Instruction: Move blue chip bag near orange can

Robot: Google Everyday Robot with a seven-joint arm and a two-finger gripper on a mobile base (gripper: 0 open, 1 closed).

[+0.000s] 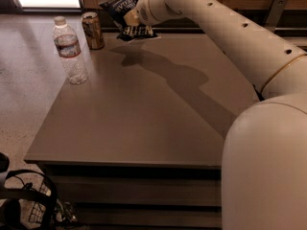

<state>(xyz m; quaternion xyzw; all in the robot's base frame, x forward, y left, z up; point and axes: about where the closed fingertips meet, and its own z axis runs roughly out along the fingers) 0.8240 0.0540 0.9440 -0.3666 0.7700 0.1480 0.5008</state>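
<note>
The blue chip bag (pixel 118 7), dark navy with white lettering, is at my opening gripper (pixel 129 23) just above the table's far left corner. The gripper is opening at the bag's right side, and its fingers are mostly hidden by the wrist and the bag. The orange can (pixel 92 30), brownish-gold with a silver top, stands upright on the table's far left corner, just left of the bag with a small gap between them. The bag's shadow falls on the table below it.
A clear plastic water bottle (pixel 70 51) stands at the table's left edge in front of the can. The grey table (pixel 144 119) stretches toward me. My arm spans from lower right to the far corner. A black wire basket (pixel 29 205) sits on the floor at lower left.
</note>
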